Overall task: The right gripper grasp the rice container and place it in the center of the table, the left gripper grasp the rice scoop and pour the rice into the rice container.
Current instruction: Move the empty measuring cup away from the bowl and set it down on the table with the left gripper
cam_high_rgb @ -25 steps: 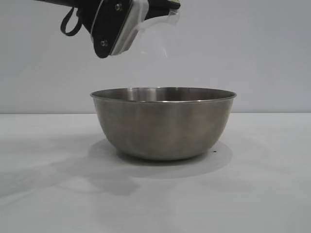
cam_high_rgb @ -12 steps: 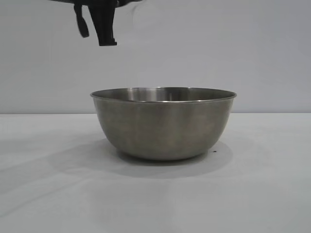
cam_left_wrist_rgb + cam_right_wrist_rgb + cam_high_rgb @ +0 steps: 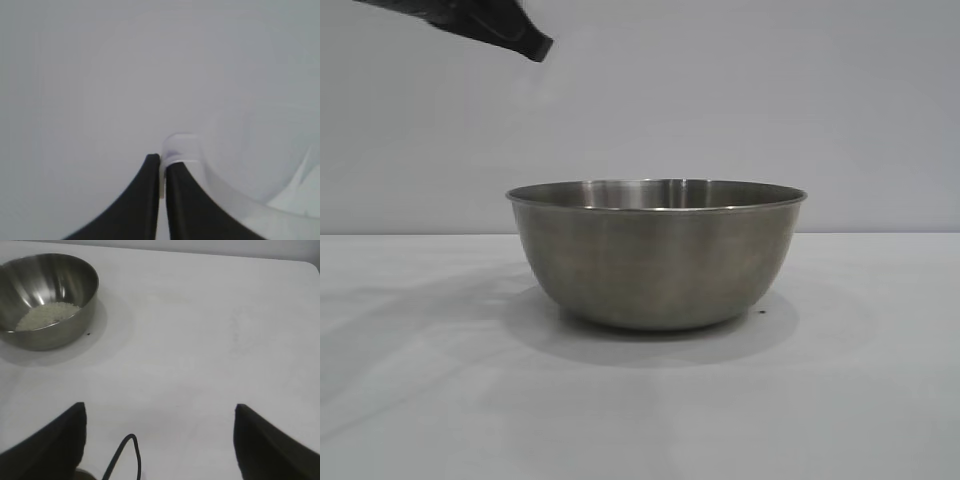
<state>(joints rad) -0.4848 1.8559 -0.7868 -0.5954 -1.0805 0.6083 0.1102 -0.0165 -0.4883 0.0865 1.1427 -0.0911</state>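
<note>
The rice container (image 3: 655, 255), a wide steel bowl, stands upright in the middle of the white table (image 3: 850, 400). In the right wrist view the bowl (image 3: 75, 295) holds a pale layer of rice (image 3: 47, 315). My left gripper (image 3: 510, 30) is high above the table, up and left of the bowl. In the left wrist view it (image 3: 162, 162) is shut on the loop handle of the translucent rice scoop (image 3: 250, 195), held over blank white. The scoop is faintly visible in the exterior view. My right gripper (image 3: 160, 415) is open and empty, away from the bowl.
A thin black cable (image 3: 125, 455) loops between the right gripper's fingers. A small dark speck (image 3: 761, 312) lies on the table beside the bowl's base. The table's far corner (image 3: 305, 265) shows in the right wrist view.
My left gripper has swung up and to the left, away from above the bowl. The scoop, seen tilted over the bowl a second ago, has moved away with the gripper. The bowl has not moved.
</note>
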